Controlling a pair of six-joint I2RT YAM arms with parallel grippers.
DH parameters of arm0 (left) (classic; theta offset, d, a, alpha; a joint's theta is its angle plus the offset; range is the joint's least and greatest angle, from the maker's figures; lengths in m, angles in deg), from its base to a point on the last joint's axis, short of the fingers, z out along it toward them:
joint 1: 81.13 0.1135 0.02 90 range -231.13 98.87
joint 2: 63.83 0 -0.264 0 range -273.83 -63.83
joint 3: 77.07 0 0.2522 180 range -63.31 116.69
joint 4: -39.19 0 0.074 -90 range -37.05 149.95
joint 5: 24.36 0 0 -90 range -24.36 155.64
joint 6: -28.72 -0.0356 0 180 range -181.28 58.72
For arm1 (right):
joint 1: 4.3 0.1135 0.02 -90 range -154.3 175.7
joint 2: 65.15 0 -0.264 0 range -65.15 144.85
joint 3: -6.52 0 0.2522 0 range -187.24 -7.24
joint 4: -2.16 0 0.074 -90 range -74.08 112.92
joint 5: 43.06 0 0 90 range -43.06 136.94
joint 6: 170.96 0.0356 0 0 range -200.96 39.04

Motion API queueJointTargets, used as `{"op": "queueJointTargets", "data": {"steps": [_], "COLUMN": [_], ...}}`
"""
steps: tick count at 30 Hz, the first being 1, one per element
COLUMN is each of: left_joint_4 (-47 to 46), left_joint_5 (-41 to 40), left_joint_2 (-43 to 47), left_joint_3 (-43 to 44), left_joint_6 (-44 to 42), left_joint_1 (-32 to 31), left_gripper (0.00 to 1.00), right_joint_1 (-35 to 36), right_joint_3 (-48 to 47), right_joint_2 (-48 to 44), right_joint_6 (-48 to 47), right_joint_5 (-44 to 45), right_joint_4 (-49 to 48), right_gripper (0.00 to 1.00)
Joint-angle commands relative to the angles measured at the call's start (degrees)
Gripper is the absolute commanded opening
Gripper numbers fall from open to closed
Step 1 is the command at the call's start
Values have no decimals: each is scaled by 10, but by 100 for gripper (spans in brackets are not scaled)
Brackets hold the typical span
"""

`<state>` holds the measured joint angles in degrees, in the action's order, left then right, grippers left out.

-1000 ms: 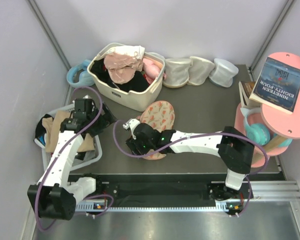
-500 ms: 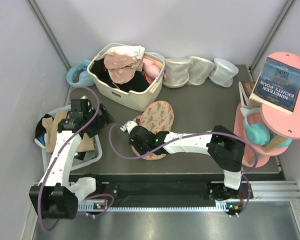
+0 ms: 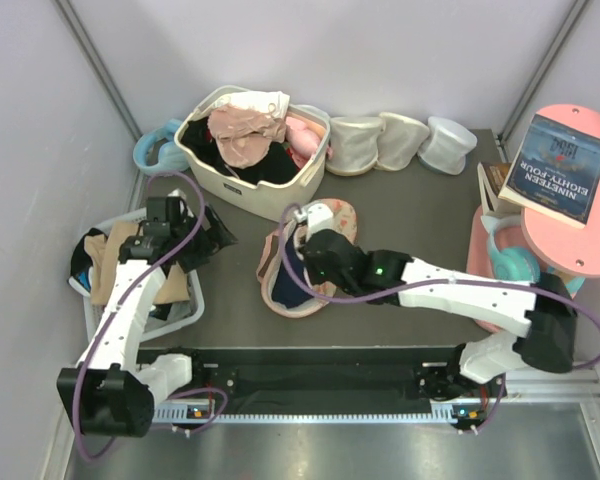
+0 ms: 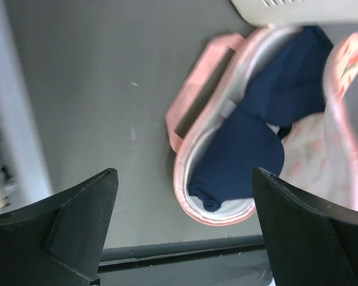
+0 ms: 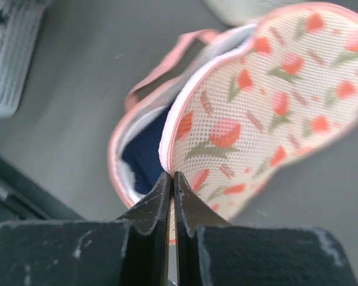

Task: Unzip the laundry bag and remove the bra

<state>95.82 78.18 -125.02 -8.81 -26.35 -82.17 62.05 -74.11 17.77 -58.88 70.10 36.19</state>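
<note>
Bag open, bra showing inside

My right end effector [image 5: 172, 176] is pinched tight on the rim of the top half of the laundry bag [image 5: 256, 101] and holds that flap up off the tabletop [image 3: 410, 220]. The bottom half lies flat on the tabletop. The bra [image 4: 244, 155] sits in it, dark blue and bunched up. My left end effector [image 4: 183, 179] is wide open and holds nothing. It hangs just to the left of the bag, pointing at it. I think the bag is light and floppy, so the flap would sag if I let go. The bra looks soft and light too. I cannot see any straps, but they might snag on the rim. I would grab the thick middle of a cup.
</note>
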Motion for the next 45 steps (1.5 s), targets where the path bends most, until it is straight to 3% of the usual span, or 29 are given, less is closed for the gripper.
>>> {"op": "queueJointTargets", "data": {"steps": [1,7,15,16,17,19,20,24,34,45], "left_joint_4": [-45,-87,-143,-148,-161,-171,-177,-213,-266,-279], "left_joint_5": [-33,-54,-46,-45,-44,-37,-34,-22,9,20], "left_joint_2": [-10,-55,-123,-136,-141,-161,-169,-205,-334,-393], "left_joint_3": [1,3,16,17,17,18,20,34,86,113], "left_joint_6": [-6,35,51,51,51,51,49,30,-6,-14], "left_joint_1": [-74,-177,-234,-241,-243,-244,-245,-249,-259,-261], "left_gripper": [97,97,97,97,97,97,97,93,72,57], "right_joint_1": [-17,-32,-35,-35,-35,-35,-35,-35,-35,-35], "right_joint_3": [50,114,196,206,209,209,207,185,150,150], "right_joint_2": [-64,-123,-199,-215,-221,-242,-248,-268,-238,-232], "right_joint_6": [104,258,462,470,477,477,468,428,331,314], "right_joint_5": [119,196,206,206,205,208,211,224,209,197], "right_joint_4": [96,231,399,414,419,419,416,389,273,247], "right_gripper": [0,0,2,7,26,49,72,91,91,92]}}
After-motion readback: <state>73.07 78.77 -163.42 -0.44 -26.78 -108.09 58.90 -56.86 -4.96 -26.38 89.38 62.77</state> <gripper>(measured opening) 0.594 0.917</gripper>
